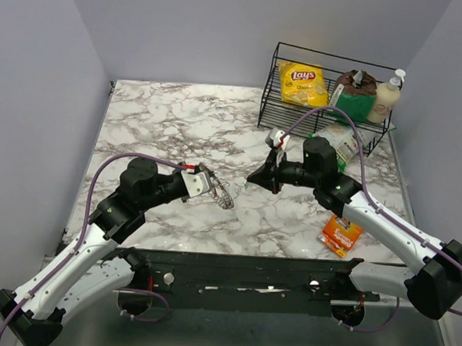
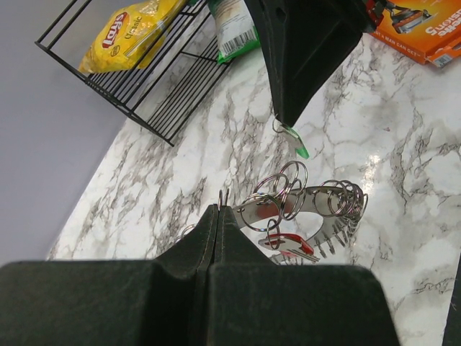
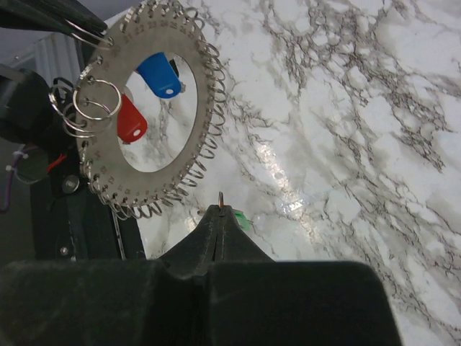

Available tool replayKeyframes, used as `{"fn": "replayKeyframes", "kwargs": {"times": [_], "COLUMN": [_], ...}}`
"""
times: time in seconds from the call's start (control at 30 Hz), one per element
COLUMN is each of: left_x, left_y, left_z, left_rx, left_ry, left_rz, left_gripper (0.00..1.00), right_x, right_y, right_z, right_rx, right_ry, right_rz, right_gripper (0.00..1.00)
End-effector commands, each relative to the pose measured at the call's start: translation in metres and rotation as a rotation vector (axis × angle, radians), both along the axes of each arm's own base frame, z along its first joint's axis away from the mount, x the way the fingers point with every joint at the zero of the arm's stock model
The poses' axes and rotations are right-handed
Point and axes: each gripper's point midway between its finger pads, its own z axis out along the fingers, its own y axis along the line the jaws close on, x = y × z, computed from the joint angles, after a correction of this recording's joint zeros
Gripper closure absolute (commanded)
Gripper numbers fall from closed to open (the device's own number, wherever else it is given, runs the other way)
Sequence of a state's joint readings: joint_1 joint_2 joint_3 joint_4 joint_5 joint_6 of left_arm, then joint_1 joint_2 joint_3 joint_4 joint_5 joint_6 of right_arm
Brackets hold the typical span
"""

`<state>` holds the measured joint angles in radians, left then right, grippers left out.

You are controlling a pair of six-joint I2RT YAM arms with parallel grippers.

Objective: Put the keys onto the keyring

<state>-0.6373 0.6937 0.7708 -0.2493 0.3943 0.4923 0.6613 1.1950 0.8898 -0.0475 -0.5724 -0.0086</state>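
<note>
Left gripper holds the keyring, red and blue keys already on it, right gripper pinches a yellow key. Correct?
Not quite: the right gripper pinches a pale green key, not a yellow one; the left wrist view shows it. The rest stands.

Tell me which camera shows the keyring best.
Right wrist: the keyring faces it, with its flat face, toothed rim and open centre clear. Left wrist sees it tilted, nearly edge-on. Top external shows it only tiny.

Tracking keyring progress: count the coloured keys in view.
3. Red key and blue key show through the centre of the keyring; green key dangles from the right pincer. Others may be hidden.
</note>
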Motion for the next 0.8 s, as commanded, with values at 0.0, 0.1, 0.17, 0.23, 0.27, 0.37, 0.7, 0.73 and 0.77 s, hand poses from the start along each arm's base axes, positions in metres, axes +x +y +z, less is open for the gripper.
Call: {"fn": "replayKeyframes", "kwargs": {"times": [0.0,0.1,0.17,0.23,0.27,0.37,0.7,0.73,0.77], "left_x": [-0.008,-0.014,-0.02,-0.023,-0.025,-0.029,-0.027,-0.028,-0.027], "left_y": [-0.007,-0.01,-0.013,-0.015,-0.015,-0.018,-0.021,-0.022,-0.022], "left_z": [0.011,0.011,0.01,0.01,0.009,0.007,0.005,0.005,0.005], "left_rx": [-0.032,-0.029,-0.028,-0.03,-0.029,-0.029,-0.022,-0.024,-0.024], "left_ry": [-0.04,-0.036,-0.036,-0.035,-0.032,-0.022,-0.003,0.0,0.001], "left_rz": [-0.064,-0.1,-0.134,-0.159,-0.169,-0.198,-0.207,-0.208,-0.206], "left_gripper": [1.0,1.0,1.0,1.0,1.0,1.0,1.0,1.0,1.0], "right_x": [-0.008,-0.006,-0.004,-0.004,-0.005,-0.004,-0.017,-0.018,-0.02], "right_y": [0.01,0.014,0.016,0.018,0.019,0.022,0.035,0.037,0.038], "right_z": [0.041,0.05,0.055,0.057,0.062,0.072,0.088,0.088,0.087], "right_rx": [0.076,0.083,0.087,0.089,0.096,0.107,0.12,0.118,0.112], "right_ry": [-0.123,-0.151,-0.163,-0.17,-0.181,-0.199,-0.231,-0.231,-0.226], "right_rz": [0.105,0.123,0.127,0.145,0.155,0.169,0.269,0.276,0.283], "right_gripper": [0.99,0.99,0.99,0.99,0.99,0.99,0.99,0.99,0.99]}}
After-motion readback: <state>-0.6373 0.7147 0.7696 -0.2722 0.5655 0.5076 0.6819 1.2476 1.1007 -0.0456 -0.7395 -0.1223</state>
